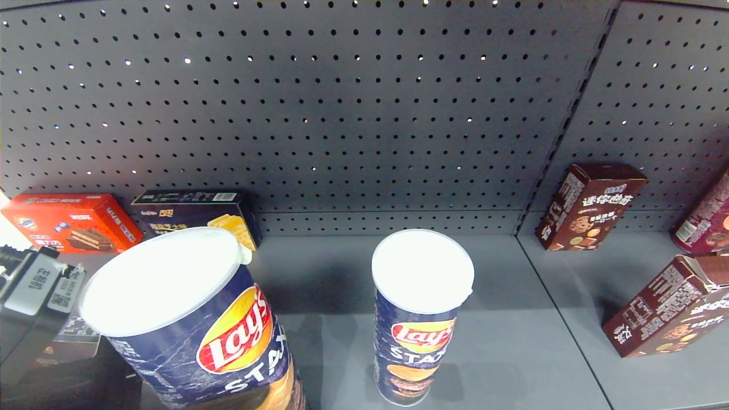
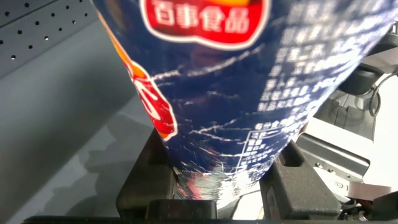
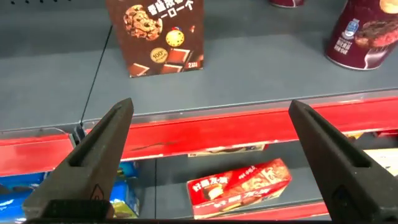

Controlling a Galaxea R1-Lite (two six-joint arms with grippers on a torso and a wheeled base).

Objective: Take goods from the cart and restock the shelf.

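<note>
The left pincer (image 2: 219, 186) is clamped on the lower body of a chips canister (image 1: 188, 330), which hangs slightly tilted above the front left of the shelf (image 1: 512, 341), near the standing canister (image 1: 418, 319). To place it well, the arm should right it and lower it beside the standing canister without touching it, clear of the cracker box (image 1: 199, 213) behind, and let go only once the base sits flat. The right pincer (image 3: 211, 106) is spread wide and holds nothing.
</note>
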